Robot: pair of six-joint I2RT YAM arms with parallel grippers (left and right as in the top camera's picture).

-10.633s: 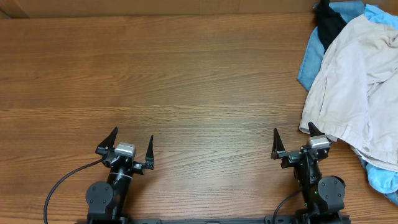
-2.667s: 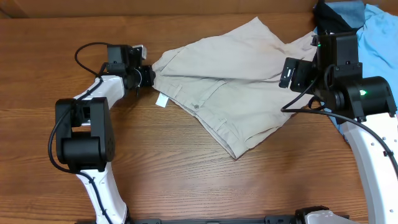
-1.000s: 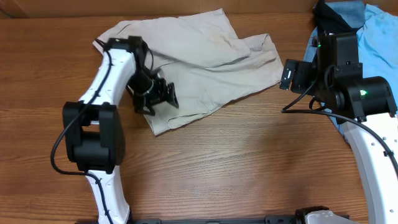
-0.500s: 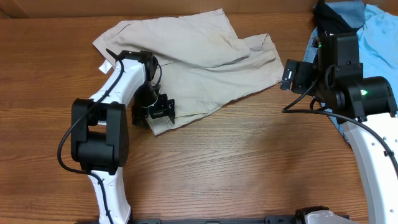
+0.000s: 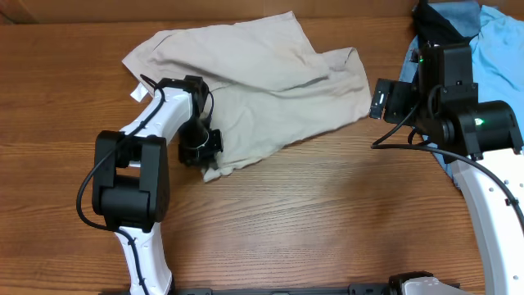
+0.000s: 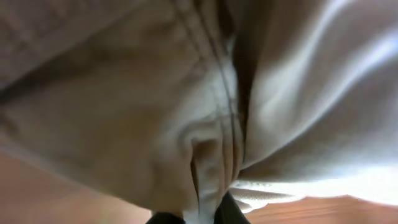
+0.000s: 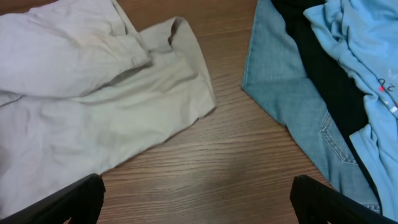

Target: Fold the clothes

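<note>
The beige shorts [image 5: 262, 82] lie spread and rumpled across the back middle of the table, with a small white label [image 5: 136, 94] at their left edge. My left gripper [image 5: 202, 152] sits at the shorts' front-left corner and is shut on a fold of the cloth. In the left wrist view the pinched fabric [image 6: 205, 155] fills the frame, bunched between the dark fingertips [image 6: 231, 214]. My right gripper [image 7: 202, 205] hangs open over bare wood just right of the shorts' right edge [image 7: 186, 74], holding nothing. From overhead the right gripper [image 5: 382, 97] is beside that edge.
A pile of other clothes lies at the far right: light blue fabric [image 5: 501, 37], denim [image 7: 292, 106] and a black garment [image 7: 326, 74]. The wooden table [image 5: 311, 221] stretches in front of the shorts.
My left gripper moved toward the front-left corner of the shorts and closed on the cloth, which had been moved from the far-right pile to the middle of the table. The right arm has moved up and forward.
</note>
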